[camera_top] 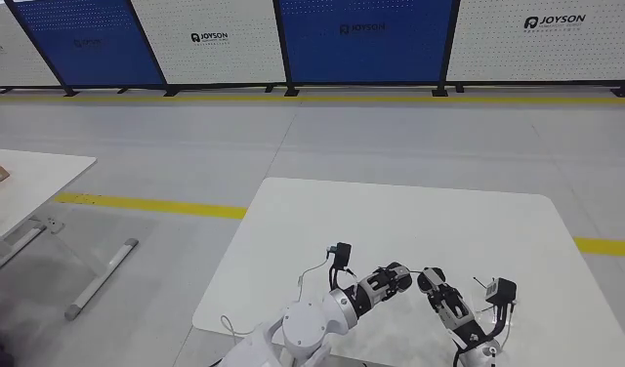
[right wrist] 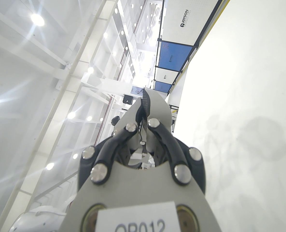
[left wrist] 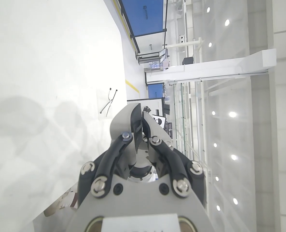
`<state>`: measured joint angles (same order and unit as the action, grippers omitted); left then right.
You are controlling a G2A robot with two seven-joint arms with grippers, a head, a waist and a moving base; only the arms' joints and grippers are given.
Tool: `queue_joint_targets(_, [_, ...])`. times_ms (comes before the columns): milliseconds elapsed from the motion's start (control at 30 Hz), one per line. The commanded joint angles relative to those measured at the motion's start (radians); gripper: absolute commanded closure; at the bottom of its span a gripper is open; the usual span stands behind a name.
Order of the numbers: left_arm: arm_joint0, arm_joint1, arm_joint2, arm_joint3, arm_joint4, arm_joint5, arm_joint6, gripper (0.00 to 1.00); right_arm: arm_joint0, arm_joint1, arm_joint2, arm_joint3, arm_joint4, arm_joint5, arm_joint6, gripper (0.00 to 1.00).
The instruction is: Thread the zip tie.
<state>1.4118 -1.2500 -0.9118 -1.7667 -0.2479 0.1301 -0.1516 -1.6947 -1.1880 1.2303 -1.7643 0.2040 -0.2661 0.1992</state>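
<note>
Item: zip ties (left wrist: 110,101), thin dark straps, at least two, lying flat and crossed over one another on the white tabletop (left wrist: 48,49) near its edge, ahead of the left gripper (left wrist: 141,113) and apart from it. Small locking heads (left wrist: 110,89) sit at the far ends, and the plain tails point back toward the gripper. Whether a third strap lies in the cluster is too small to tell. Handling, as judged: very light, narrow and springy, bending along the length yet stiff enough to hold a line; smooth plastic, likely to slide or skitter on the slick tabletop when nudged; not fragile. The low profile leaves little to pinch from above, and the crossing means lifting one strap may drag the other. Suggested hold: one gripper on the strap just behind a head, to steady the slot, and the other close behind the tail tip, so the short free end stays straight for entry; a grip farther back would let the tip droop and wander. Left gripper: pads drawn together, a thin strap between them, held above the tabletop. Right gripper (right wrist: 144,100): pads likewise pressed together, holding the same strap, raised beside the tabletop.
</note>
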Motion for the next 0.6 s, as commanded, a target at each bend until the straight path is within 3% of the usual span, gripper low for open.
queue_joint_targets(0, [0.000, 0.000, 0.002, -0.002, 0.004, 0.001, 0.002, 1.00, 0.000, 0.000, 0.000, 0.000, 0.000, 0.000, 0.000, 1.00])
queue_joint_targets(67, [0.001, -0.001, 0.003, -0.005, 0.006, 0.003, 0.005, 1.00, 0.002, 0.000, -0.001, 0.001, -0.008, 0.009, -0.002, 0.96])
queue_joint_targets(100, [0.001, -0.001, 0.004, -0.007, 0.007, 0.005, 0.005, 1.00, 0.003, -0.001, -0.001, 0.000, -0.014, 0.013, -0.003, 0.52])
queue_joint_targets(133, [0.001, -0.001, 0.004, -0.010, 0.008, 0.007, 0.006, 1.00, 0.002, -0.001, -0.001, -0.002, -0.016, 0.015, -0.004, 0.00])
queue_joint_targets(367, [0.005, 0.005, -0.013, -0.031, -0.015, 0.021, -0.049, 1.00, -0.043, 0.002, 0.053, -0.036, 0.049, -0.033, 0.003, 0.00])
queue_joint_targets(467, [0.015, 0.013, -0.043, -0.043, -0.002, 0.024, -0.066, 1.00, -0.081, 0.006, 0.101, -0.057, 0.094, -0.074, 0.011, 0.00])
queue_joint_targets(567, [0.035, 0.023, -0.074, -0.053, 0.003, 0.020, -0.104, 1.00, -0.120, 0.009, 0.157, -0.095, 0.147, -0.074, 0.023, 0.00])
